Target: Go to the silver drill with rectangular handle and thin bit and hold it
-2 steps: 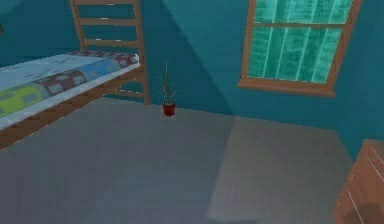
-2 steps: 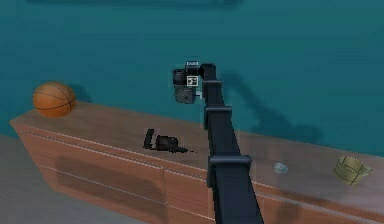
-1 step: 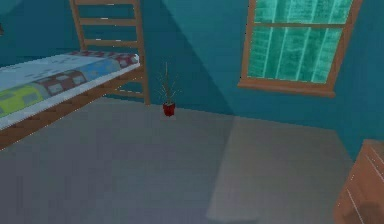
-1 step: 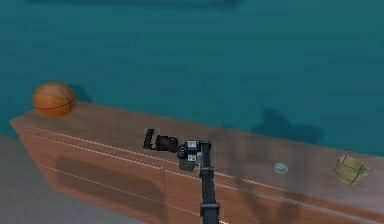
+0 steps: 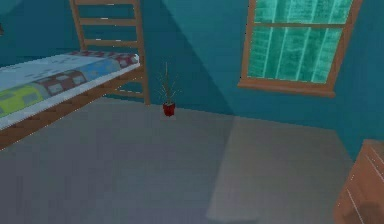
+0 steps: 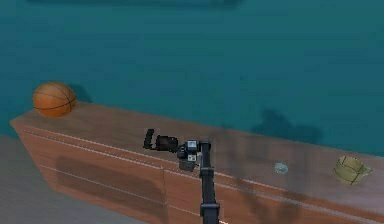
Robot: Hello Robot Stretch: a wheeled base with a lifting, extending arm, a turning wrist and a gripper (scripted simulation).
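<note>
While arm lies out over wooden dresser (image 6: 100, 135), end effector (image 6: 152, 139) sits mid-top, right of basketball (image 6: 54, 98). Can't tell if it grasps anything. Silver drill not clearly made out; small pale blob (image 6: 281, 168) further right, maybe. Approach doesn't look done, hold unconfirmed.

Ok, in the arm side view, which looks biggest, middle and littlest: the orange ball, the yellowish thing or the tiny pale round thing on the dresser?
1. orange ball, biggest
2. yellowish thing, middle
3. tiny pale round thing, littlest
All three sit on the dresser top.
</note>
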